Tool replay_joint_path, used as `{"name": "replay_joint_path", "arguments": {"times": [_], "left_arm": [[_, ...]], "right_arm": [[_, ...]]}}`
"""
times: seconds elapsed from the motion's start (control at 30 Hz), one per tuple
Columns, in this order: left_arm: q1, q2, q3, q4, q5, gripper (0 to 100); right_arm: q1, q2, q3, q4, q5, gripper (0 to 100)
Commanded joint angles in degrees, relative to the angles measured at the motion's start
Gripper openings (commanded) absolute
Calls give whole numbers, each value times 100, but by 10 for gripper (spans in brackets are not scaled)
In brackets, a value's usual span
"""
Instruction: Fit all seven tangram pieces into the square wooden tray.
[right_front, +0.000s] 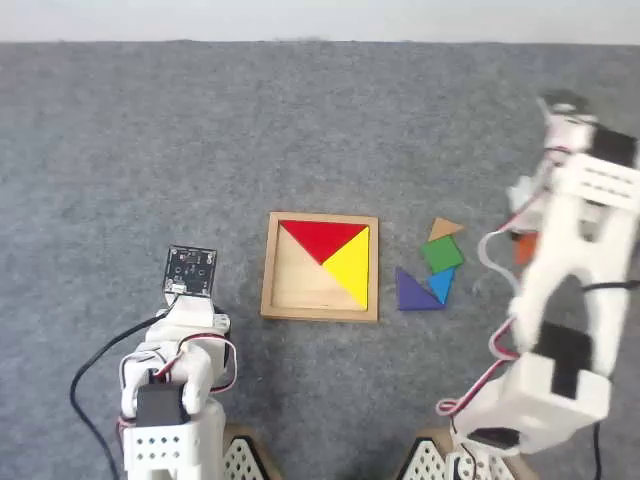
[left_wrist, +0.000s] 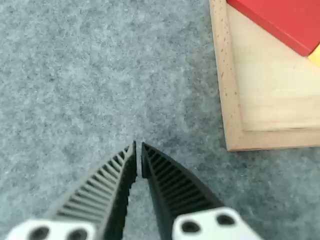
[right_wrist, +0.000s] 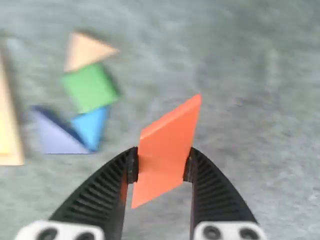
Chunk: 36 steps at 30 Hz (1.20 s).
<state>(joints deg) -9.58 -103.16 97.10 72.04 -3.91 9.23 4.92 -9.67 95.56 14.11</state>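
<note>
**Item:** orange parallelogram (right_wrist: 167, 145). Held off the grey carpet (right_front: 150, 150), clamped by two opposite edges between the jaws of the right gripper (right_wrist: 160, 156). It sits beyond the loose pieces, well apart from the wooden tray (right_front: 270, 268).

**Tray contents:** red triangle (right_front: 322, 238) against the far rim. The yellow triangle (right_front: 350, 270) lies against the rim nearest the loose pieces, and the two touch along a slanted edge. The rest of the floor is bare wood.

**Loose stock:** tan triangle (right_front: 443, 229), green square (right_front: 441, 254), blue triangle (right_front: 440, 287) and purple triangle (right_front: 415, 292), clustered just beside the tray.

**Handling note (a judgement, not an observation):**
- The step in hand looks like the carry to the tray.
- Travel high enough to clear the cluster.
- Turn the wrist so the parallelogram's edges run parallel to a rim or to the yellow slant.
- Lower it level onto bare wood and part the jaws only once it is seated. A tilted release would likely leave a corner propped on the rim.

**Pose, right arm (right_front: 560, 300):** raised and stretched along the table's right side, gripper pointing down.

**Pose, left arm (right_front: 175, 390):** folded back near its base. The left gripper (left_wrist: 138, 146) has its jaws together on nothing, tips over carpet just beside a tray corner.
</note>
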Motion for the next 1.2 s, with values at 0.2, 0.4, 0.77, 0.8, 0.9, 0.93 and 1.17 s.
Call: {"name": "replay_joint_path", "arguments": {"times": [0.2, 0.4, 0.77, 0.8, 0.9, 0.93, 1.17], "left_arm": [[26, -97, -57, 18, -9, 21], [26, -97, -57, 18, -9, 21], [26, -97, -57, 18, -9, 21], [26, -97, -57, 18, -9, 21], [26, -97, -57, 18, -9, 21], [26, -97, -57, 18, -9, 21], [26, -97, -57, 18, -9, 21]], "right_arm": [[-2756, -277, -79, -75, -1503, 72], [-3486, 391, -70, -470, -2101, 72], [-4303, 1578, -70, -1455, -2312, 52], [-4382, 1543, -70, -1455, -2312, 59], [-4567, 1499, -70, -1587, -1916, 53], [-4611, 1499, -70, -1675, -1767, 49], [-4699, 1481, -70, -1763, -1319, 48]]}}
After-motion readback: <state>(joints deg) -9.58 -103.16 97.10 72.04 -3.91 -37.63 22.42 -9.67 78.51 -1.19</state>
